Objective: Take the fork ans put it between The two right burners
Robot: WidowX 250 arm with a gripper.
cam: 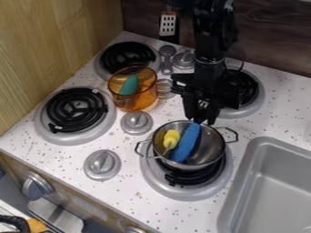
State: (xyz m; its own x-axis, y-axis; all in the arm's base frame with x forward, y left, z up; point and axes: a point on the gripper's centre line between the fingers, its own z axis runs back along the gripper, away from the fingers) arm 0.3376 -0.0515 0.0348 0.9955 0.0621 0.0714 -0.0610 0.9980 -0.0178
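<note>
White speckled counter [130, 191] of a toy kitchen, light wood panel [48, 50] on the left, dark wood backsplash [273, 34] behind. Black arm [209, 41] enters from the top edge; end effector [203, 118] hangs down over the back rim of the metal pot [209, 152], between the two right burners. Cannot tell whether it is open, closed or gripping something.

At its fingertips, the upper end of a long blue item [186, 143] with a bumpy surface, leaning in the pot. Yellow item [172, 138] just beside it, on the left. Which item is the fork cannot be told for sure.

Pot has two side handles, sits on the front right burner [191, 193]. Rear right burner [252, 98] is partly behind the arm. Gray metal sink [273, 191] at right front.

Left of the end effector: orange see-through pot [142, 100], green item [129, 85] inside. Rear left burner [127, 55] behind it, front left burner [74, 111] to its left and forward. Gray knobs [102, 164] on the countertop; gray long-handled item [167, 57] near the back one. Slotted spatula [168, 25] upright against the backsplash.
</note>
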